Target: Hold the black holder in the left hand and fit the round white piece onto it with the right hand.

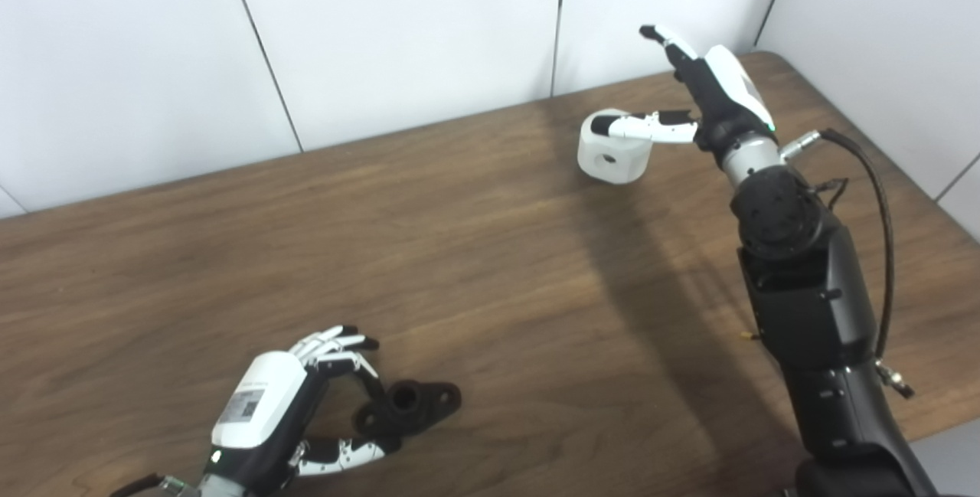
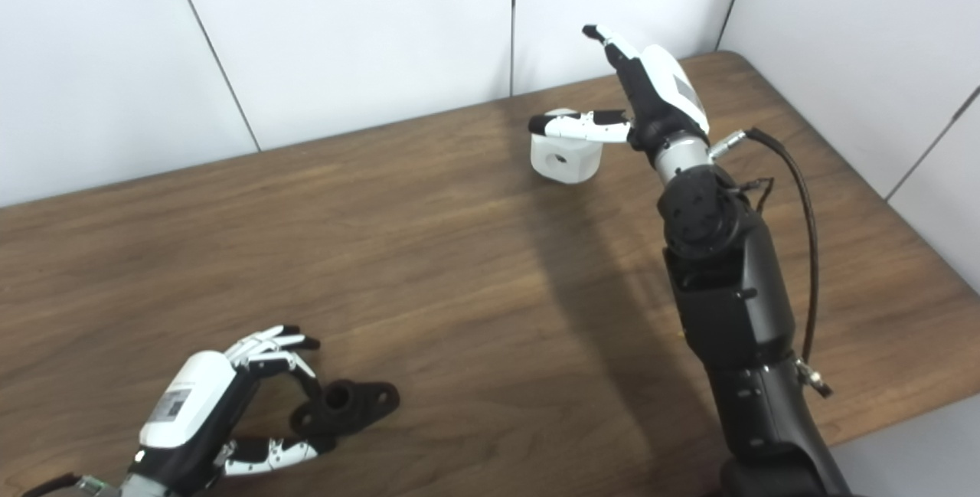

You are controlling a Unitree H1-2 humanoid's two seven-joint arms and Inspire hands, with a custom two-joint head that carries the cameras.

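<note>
The black holder, a flanged part with a round socket, lies flat on the wooden table near the front left. My left hand curls around its left end, fingers above and thumb below, touching or nearly touching it. The round white piece, with a small hole in its side, stands at the back right of the table. My right hand hovers beside it with fingers spread; the thumb reaches across its top and the other fingers point up and away. Nothing is held in it.
White wall panels close off the table's back and right side. The table's right edge runs close behind my right arm, and a black cable loops off its forearm. Bare wood lies between the two parts.
</note>
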